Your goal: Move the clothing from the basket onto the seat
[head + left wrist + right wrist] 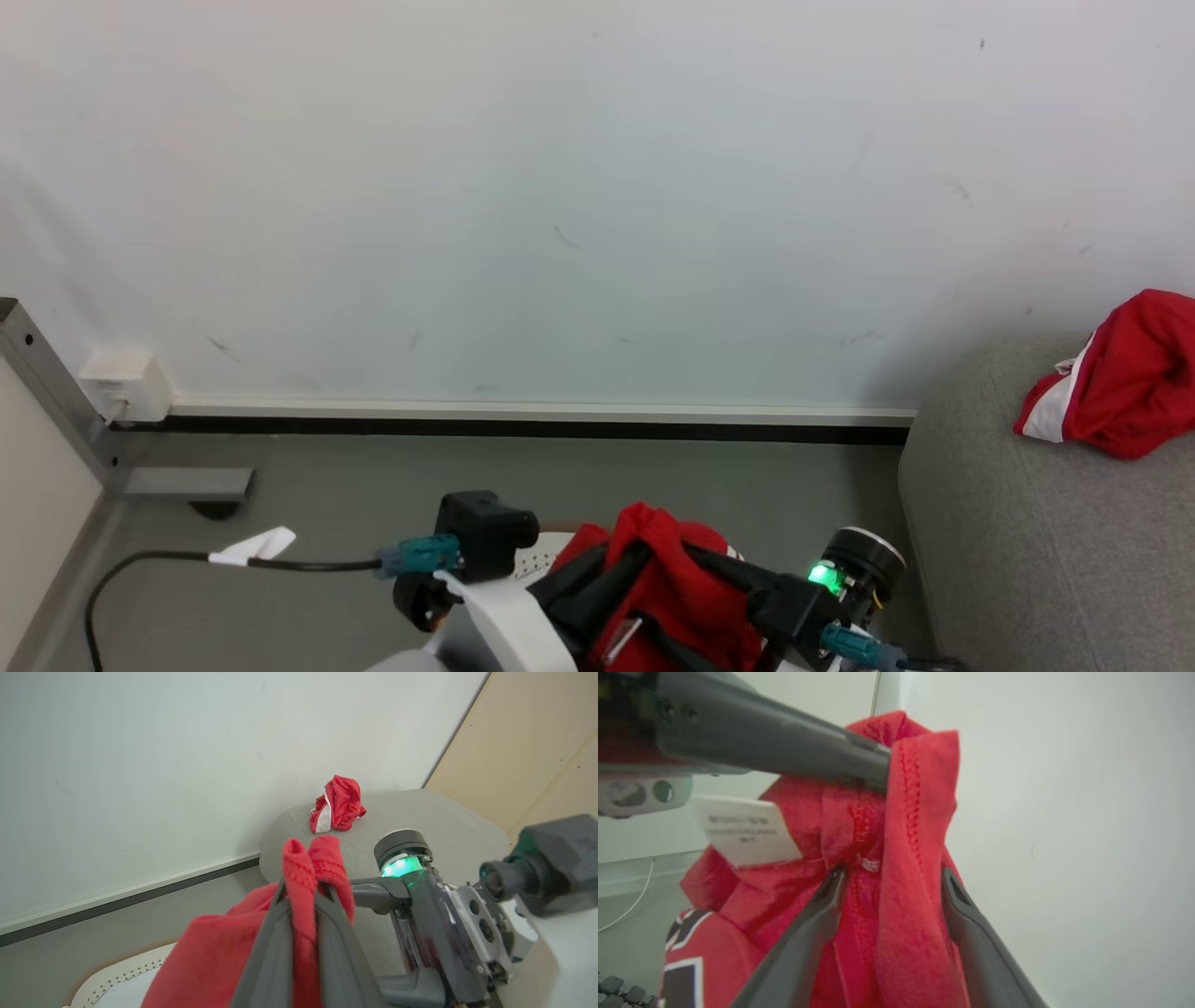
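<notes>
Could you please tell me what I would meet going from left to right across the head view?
White wall box → white cable tag → black wrist camera → held red jersey → green-lit ring → grey sofa → red-and-white garment on it.

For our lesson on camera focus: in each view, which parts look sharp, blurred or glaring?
Head view: evenly lit, sofa sharp, green light glares. Left wrist view: near clothing blurred, far red bundle sharper. Right wrist view: white label too blurred to read.
</notes>
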Motion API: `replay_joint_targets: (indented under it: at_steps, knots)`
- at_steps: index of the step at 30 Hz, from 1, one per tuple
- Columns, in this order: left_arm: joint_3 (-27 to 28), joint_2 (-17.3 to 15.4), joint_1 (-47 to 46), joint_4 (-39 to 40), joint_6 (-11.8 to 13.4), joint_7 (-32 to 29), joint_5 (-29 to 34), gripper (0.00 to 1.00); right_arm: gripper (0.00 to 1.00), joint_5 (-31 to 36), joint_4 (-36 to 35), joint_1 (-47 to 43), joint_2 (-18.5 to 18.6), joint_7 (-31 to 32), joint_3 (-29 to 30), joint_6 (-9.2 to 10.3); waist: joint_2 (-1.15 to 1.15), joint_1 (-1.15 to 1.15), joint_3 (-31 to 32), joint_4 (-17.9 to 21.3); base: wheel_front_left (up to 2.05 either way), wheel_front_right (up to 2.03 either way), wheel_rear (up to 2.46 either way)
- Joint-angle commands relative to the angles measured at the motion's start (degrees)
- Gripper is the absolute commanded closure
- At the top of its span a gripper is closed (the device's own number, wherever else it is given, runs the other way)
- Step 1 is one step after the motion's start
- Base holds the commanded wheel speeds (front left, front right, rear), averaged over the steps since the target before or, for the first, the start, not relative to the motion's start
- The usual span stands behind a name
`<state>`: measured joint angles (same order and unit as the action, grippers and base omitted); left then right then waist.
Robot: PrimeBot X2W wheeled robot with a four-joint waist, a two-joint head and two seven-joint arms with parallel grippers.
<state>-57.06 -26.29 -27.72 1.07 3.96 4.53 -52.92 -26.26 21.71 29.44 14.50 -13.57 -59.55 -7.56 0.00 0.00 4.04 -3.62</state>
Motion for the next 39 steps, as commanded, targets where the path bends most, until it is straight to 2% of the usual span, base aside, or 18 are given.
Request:
replay_joint_targets:
  at_steps: [1,4,5,6,12,19,21,23,24,25,26,34,39]
  knots:
    - [-0.26,0.21,-0.65,0.44,-0.52,-0.26,0.85,1.0,0.0,-2.0,1.03,1.13,-0.21,0.21,-1.34,0.15,0.0,0.0,0.05,-0.21,0.0,0.0,0.0]
    - [-0.83,0.73,-0.84,0.55,-1.19,-0.59,0.53,1.0,0.0,-7.44,2.08,2.38,-0.76,0.12,-4.54,0.15,0.0,0.0,0.03,-0.59,0.0,0.0,0.0]
    - [-1.06,0.83,-0.85,0.48,-1.37,-0.75,0.48,1.0,0.6,-9.01,2.05,2.88,-0.86,-0.21,-5.22,0.15,0.0,0.0,0.02,-0.67,0.0,0.0,0.0]
    - [-1.19,0.92,-0.83,0.37,-1.5,-0.79,0.4,1.0,1.0,-10.39,2.12,3.27,-0.74,-0.3,-5.96,0.15,0.0,0.0,-0.01,-0.73,0.0,0.0,0.0]
    - [-1.41,0.5,-0.55,-0.98,-1.7,-0.71,0.05,1.0,1.0,-16.83,1.98,5.09,0.17,-1.33,-7.61,0.15,0.0,0.0,-0.19,-0.4,0.0,0.0,0.0]
    - [-1.03,0.19,-0.49,-2.56,-1.09,0.37,0.96,1.0,1.0,-19.24,1.66,5.43,1.36,-1.8,-6.65,0.15,0.0,0.0,-0.42,0.54,0.0,0.0,0.0]
    - [-1.01,0.17,-0.65,-2.93,-0.9,0.77,1.39,0.9,1.0,-19.31,1.43,4.94,1.65,-1.8,-5.67,0.15,0.0,0.0,-0.55,0.83,0.0,0.0,0.0]
    - [-0.89,0.18,-0.79,-3.39,-0.47,1.48,1.62,0.71,1.0,-18.84,1.64,4.49,2.18,-1.69,-4.18,0.15,0.0,0.0,-0.71,1.16,0.0,0.0,0.0]
    - [-0.8,0.2,-0.79,-3.62,-0.29,1.96,1.99,0.54,1.0,-18.65,1.84,4.14,2.31,-1.69,-3.19,0.17,0.0,0.0,-0.8,1.37,0.0,0.0,0.0]
    - [-0.71,0.21,-0.83,-3.85,0.02,2.36,2.38,0.05,1.0,-18.56,1.98,3.72,2.43,-1.7,-2.26,0.19,0.0,0.0,-0.88,1.59,0.0,0.0,0.0]
    - [-0.7,0.14,-0.79,-4.16,0.2,2.52,2.7,0.0,1.0,-18.26,2.09,3.44,2.65,-1.7,-1.35,0.2,0.0,0.0,-0.99,1.85,0.0,0.0,0.0]
    - [-0.13,0.53,-0.52,-6.88,1.6,5.41,4.4,0.0,1.0,-15.51,1.35,1.46,4.04,-1.69,6.5,0.17,0.0,0.0,-1.71,5.31,0.0,0.0,0.0]
    - [-0.12,1.27,-0.3,-7.85,1.47,6.71,4.64,0.0,1.0,-14.03,0.49,0.38,5.02,-1.66,9.91,0.17,0.0,0.0,-1.96,7.57,0.0,0.0,0.0]
